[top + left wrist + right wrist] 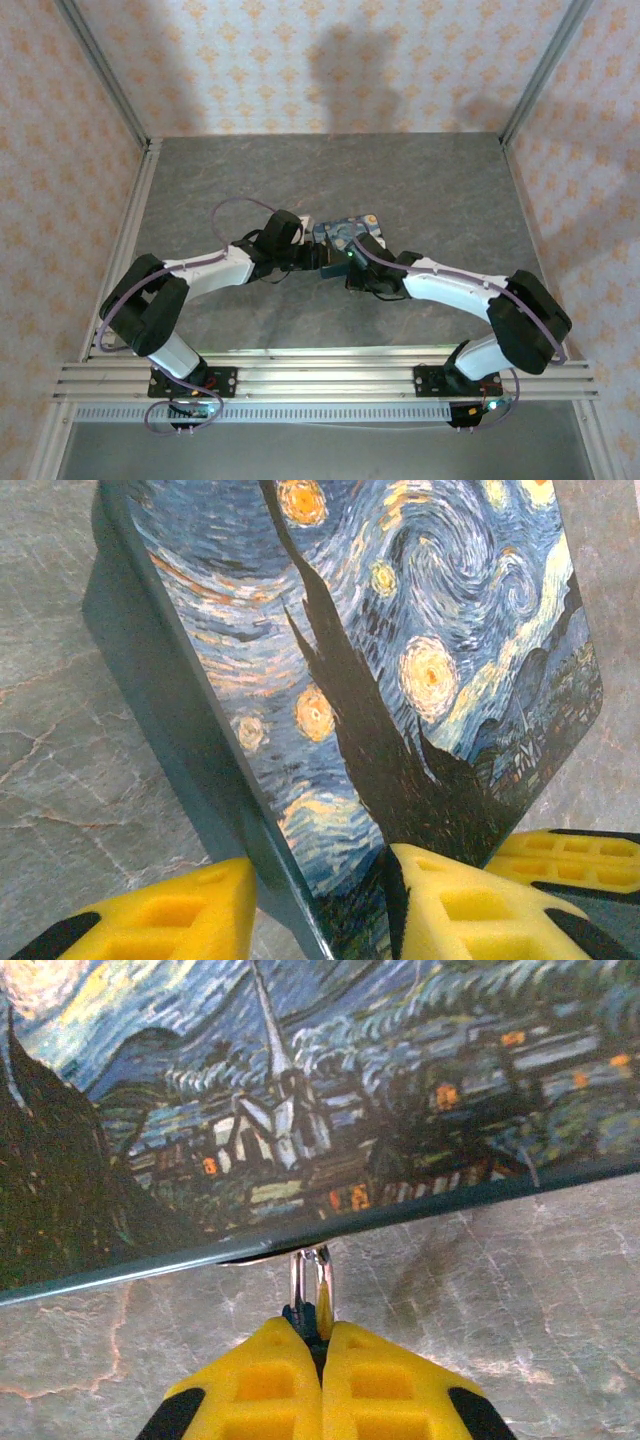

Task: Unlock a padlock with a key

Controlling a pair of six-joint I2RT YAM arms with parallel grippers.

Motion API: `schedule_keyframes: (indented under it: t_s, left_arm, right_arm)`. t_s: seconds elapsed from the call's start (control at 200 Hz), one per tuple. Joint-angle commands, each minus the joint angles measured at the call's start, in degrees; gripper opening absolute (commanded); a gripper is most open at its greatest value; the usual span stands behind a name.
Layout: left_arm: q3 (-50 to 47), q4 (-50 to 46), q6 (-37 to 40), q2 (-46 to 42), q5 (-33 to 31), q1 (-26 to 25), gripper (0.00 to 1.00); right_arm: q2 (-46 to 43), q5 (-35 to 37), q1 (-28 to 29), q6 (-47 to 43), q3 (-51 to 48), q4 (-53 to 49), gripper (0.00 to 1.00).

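Note:
The padlock is a tiny blue body with a thin silvery loop that runs up under the rim of the painted box. My right gripper is shut on the blue body. The dark blue, yellow-swirled box sits mid-table between both arms. My left gripper is part open around the box at a near corner, one finger against its teal side and the other on the painted lid. My right gripper's yellow fingers lie beside that corner. No key is in sight.
The box rests on a grey marbled tabletop. Aluminium rails cross the near edge, and frame posts stand at the back corners against patterned walls. Both arms meet at the middle.

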Motion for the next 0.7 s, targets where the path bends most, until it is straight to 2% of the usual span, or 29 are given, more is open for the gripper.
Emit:
schedule_keyframes:
  t_s: [0.0,0.195,0.375,0.55,0.696]
  left_arm:
    - [-1.9,-1.5,2.9,-5.4,-2.4,-0.1,0.39]
    - [-11.2,1.9,1.6,-15.8,-3.6,-0.5,0.4]
    - [-19.1,6.4,1.5,-22.6,-5.8,-3.9,0.41]
    - [-20.8,13.3,4.0,-19.2,-9.0,-11.8,0.41]
    - [-21.3,23.7,6.9,-13.3,-10.0,-14.1,0.4]
  right_arm:
    - [-0.1,-0.4,-0.1,6.0,1.8,-0.5,0.0]
    - [0.1,-0.1,-0.1,13.9,2.5,-2.1,0.0]
    - [2.0,-0.5,0.0,19.1,3.9,-3.6,0.0]
    - [3.9,-2.0,0.1,22.6,5.8,-4.2,0.0]
    - [5.0,-1.9,0.7,24.1,8.4,-7.6,0.0]
